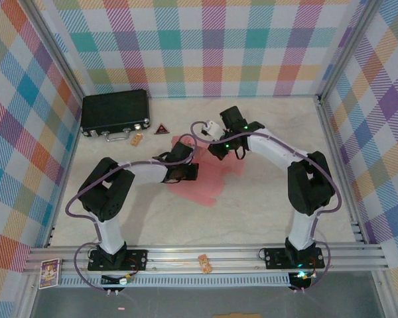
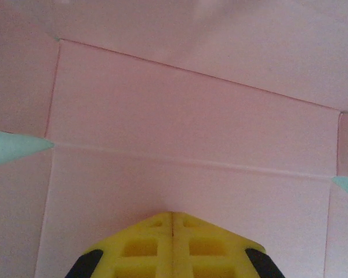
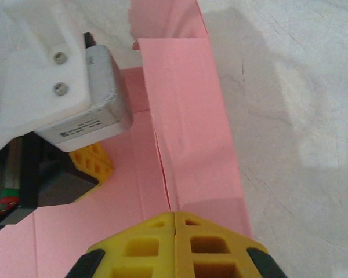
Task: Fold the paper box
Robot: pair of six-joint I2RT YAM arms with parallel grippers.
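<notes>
The paper box (image 1: 215, 179) is a salmon-pink card sheet lying mostly flat in the middle of the table. My left gripper (image 1: 190, 171) rests on its left part. In the left wrist view the yellow fingers (image 2: 173, 215) are shut, tips down on a creased panel (image 2: 185, 116). My right gripper (image 1: 219, 150) is over the sheet's far edge. In the right wrist view its shut tips (image 3: 174, 215) hover above the card near a fold line, where a long flap (image 3: 188, 116) lies turned over. The left gripper's yellow fingertip (image 3: 91, 163) shows just to the left.
A black hard case (image 1: 115, 112) stands at the back left, with a small red triangle (image 1: 162, 129) and a small orange piece (image 1: 136, 139) next to it. Another orange piece (image 1: 205, 264) lies on the front rail. Plaid walls enclose three sides.
</notes>
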